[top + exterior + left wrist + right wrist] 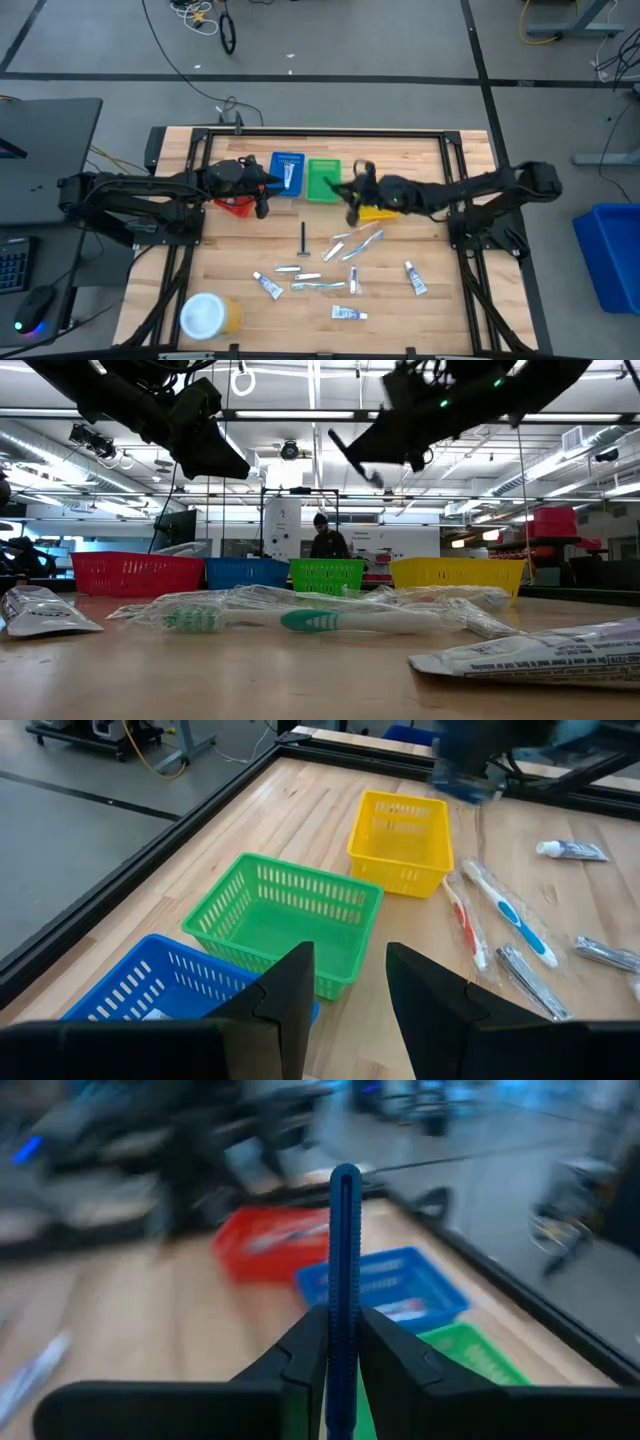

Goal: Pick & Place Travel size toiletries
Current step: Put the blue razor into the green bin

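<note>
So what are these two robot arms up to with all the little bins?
They are sorting travel toiletries into coloured bins. The right pincer is shut on a dark blue stick, held in the air near the green bin and yellow bin. The left pincer hangs open and empty over the blue bin. Toothbrushes and small tubes lie loose on the table.

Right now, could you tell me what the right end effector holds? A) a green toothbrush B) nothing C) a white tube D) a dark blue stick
D: the right end effector is shut on a dark blue stick standing up between its fingers.
</note>
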